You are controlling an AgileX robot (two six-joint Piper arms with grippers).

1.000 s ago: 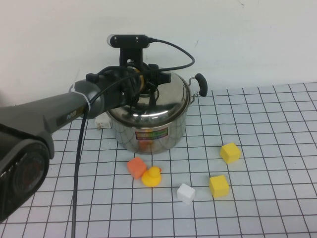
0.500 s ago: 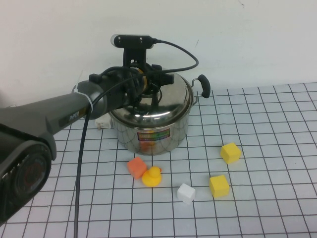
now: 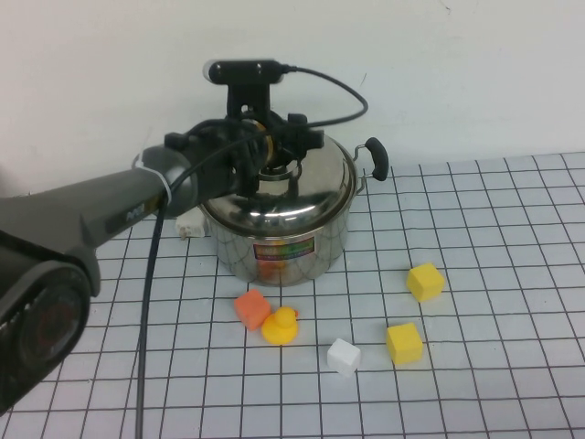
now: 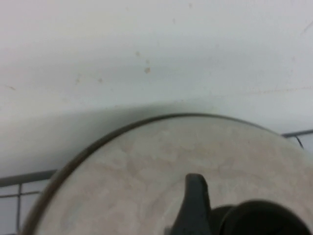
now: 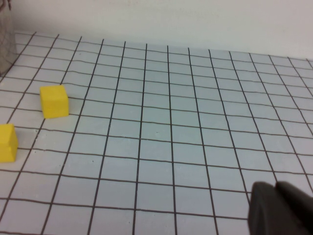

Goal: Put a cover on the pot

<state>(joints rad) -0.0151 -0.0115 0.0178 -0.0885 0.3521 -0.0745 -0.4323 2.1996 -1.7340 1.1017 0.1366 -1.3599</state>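
The pot, shiny steel with a colourful label and a black side handle, stands at the back of the grid mat. The domed steel lid sits on its rim and fills the lower part of the left wrist view. My left gripper is right over the lid's black knob. One finger stands beside the knob with a small gap, so the gripper looks open. My right gripper is shut and empty, low over the mat, and out of the high view.
In front of the pot lie an orange cube, a yellow duck, a white cube and two yellow cubes. A small white object sits left of the pot. The wall is close behind.
The pot, the lid and my left gripper have shifted slightly to the right. The gripper then sits a touch higher over the lid.
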